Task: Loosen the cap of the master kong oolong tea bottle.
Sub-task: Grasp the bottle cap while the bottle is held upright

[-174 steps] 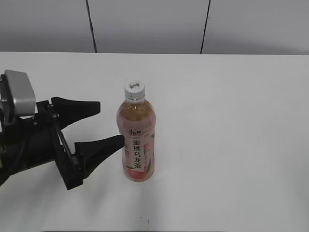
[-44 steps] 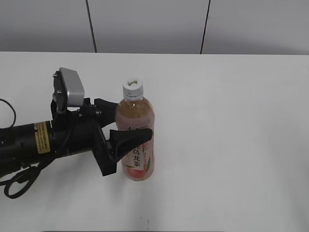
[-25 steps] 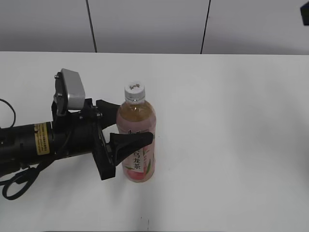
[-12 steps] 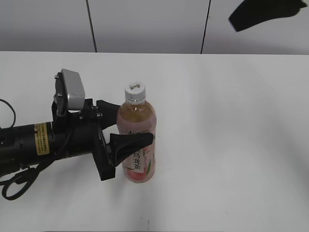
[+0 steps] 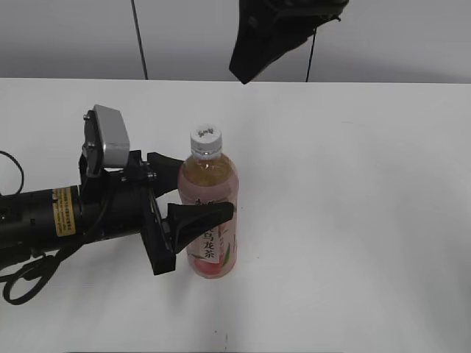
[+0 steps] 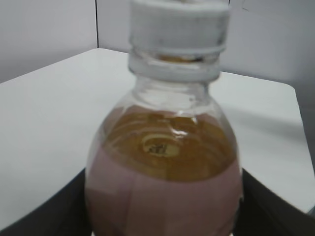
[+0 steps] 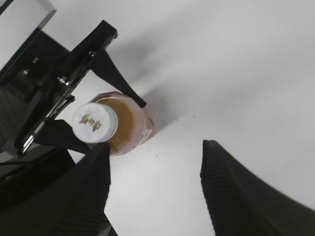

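Observation:
The master kong oolong tea bottle (image 5: 212,220) stands upright on the white table, with its pink label facing me. Its white cap (image 5: 205,138) is on the neck. My left gripper (image 5: 193,193) is shut on the bottle's body, one black finger in front and one behind. The left wrist view shows the bottle (image 6: 165,167) close up, with the cap (image 6: 178,27) at the top and dark jaws at both lower corners. My right gripper (image 5: 254,51) hangs high at the top, above the bottle. In the right wrist view its fingers (image 7: 155,172) are open, looking down on the cap (image 7: 94,122).
The white table (image 5: 353,220) stretches to the right of the bottle. A grey panelled wall (image 5: 73,37) stands behind it. The left arm's body and cables (image 5: 44,228) lie along the table's left side.
My right gripper has come in from the upper right and now hangs above and behind the bottle. The left gripper has moved over to the bottle and closed on it, and the bottle has stayed still in the last second.

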Robot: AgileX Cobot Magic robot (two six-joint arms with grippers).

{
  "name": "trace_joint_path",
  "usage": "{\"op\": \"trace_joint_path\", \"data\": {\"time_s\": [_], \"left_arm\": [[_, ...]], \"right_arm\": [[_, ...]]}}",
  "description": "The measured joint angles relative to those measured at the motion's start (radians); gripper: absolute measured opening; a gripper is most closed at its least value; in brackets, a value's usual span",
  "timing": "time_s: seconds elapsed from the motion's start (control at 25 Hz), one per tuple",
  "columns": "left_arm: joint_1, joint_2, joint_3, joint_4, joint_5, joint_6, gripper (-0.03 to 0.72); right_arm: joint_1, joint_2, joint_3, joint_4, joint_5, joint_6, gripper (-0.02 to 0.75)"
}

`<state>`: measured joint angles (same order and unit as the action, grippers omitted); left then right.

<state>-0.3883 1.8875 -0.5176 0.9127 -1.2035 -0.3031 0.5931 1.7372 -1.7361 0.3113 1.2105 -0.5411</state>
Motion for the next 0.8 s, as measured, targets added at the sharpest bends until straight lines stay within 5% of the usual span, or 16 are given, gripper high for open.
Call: {"op": "trace_joint_path", "data": {"time_s": [0.2,0.44,0.8], "left_arm": [[0.0,0.0,0.0,0.0,0.0,0.0,0.461],[0.0,0.0,0.0,0.001,0.0,0.0,0.461],[0.0,0.0,0.0,0.001,0.0,-0.001,0.461]], "right_arm": [[0.076,0.063,-0.056,-0.139,0.003,0.165,0.442],[0.158,0.077,-0.057,-0.15,0.006,0.252,0.442],[0.169,0.078,-0.059,-0.154,0.008,0.484,0.442]]}}
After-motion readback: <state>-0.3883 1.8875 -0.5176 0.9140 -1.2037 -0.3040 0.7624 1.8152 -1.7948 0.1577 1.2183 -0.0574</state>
